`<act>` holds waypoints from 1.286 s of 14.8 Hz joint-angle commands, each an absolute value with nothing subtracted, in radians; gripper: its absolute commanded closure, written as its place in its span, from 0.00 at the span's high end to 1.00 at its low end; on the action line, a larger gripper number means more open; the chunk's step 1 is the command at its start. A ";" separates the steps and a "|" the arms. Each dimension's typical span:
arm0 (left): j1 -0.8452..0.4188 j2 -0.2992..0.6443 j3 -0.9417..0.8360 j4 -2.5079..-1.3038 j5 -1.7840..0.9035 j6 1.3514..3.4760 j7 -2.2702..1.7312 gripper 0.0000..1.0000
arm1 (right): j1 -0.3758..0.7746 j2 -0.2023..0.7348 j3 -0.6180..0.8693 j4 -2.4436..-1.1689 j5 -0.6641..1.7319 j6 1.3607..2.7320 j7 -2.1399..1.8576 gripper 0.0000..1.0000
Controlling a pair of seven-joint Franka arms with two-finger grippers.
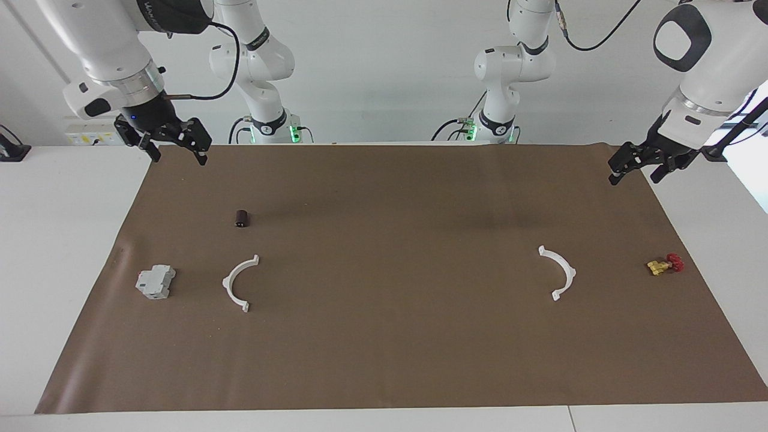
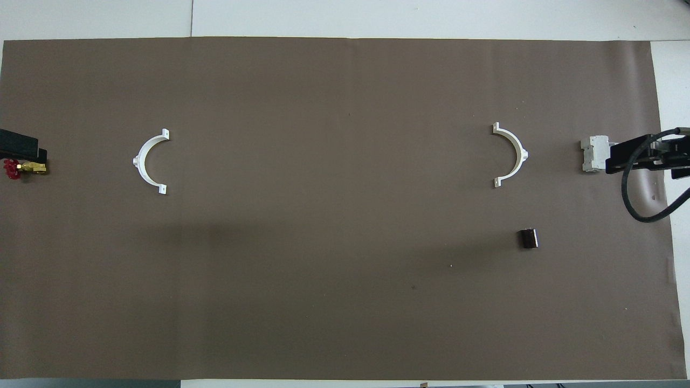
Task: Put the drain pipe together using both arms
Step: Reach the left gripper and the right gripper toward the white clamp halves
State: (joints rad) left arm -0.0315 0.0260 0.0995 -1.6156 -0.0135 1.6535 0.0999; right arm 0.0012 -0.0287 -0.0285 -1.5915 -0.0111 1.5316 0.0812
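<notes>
The drain pipe lies as two separate white arcs flat on the brown mat (image 1: pixel 384 360), far apart. One arc (image 1: pixel 228 281) (image 2: pixel 522 153) is toward the right arm's end, the other arc (image 1: pixel 569 271) (image 2: pixel 138 160) toward the left arm's end. Their open sides face each other. My right gripper (image 1: pixel 175 150) hangs open and empty over the mat at the right arm's end. My left gripper (image 1: pixel 635 171) hangs open and empty over the mat at the left arm's end. Neither touches an arc.
A grey boxy block (image 1: pixel 156 282) (image 2: pixel 593 153) lies beside the arc at the right arm's end. A small dark cylinder (image 1: pixel 242 218) (image 2: pixel 528 238) lies nearer the robots than that arc. A red-and-yellow valve (image 1: pixel 666 264) (image 2: pixel 24 168) lies beside the other arc.
</notes>
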 commanded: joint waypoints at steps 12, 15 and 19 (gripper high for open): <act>-0.032 -0.002 0.094 -1.640 -0.011 1.650 0.089 1.00 | -0.003 -0.035 -0.026 -1.607 0.053 1.579 0.046 1.00; -0.035 0.000 0.092 -1.657 -0.011 1.706 0.094 1.00 | 0.008 -0.043 -0.020 -1.713 0.058 1.710 0.052 1.00; -0.064 0.015 0.092 -1.721 -0.009 1.824 0.092 1.00 | 0.038 0.075 -0.017 -1.764 0.061 1.889 0.048 1.00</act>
State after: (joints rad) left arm -0.0464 0.0259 0.0918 -1.6552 -0.0135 1.7425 0.0999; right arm 0.0335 0.0089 -0.0196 -1.7507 0.0365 1.8171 0.0750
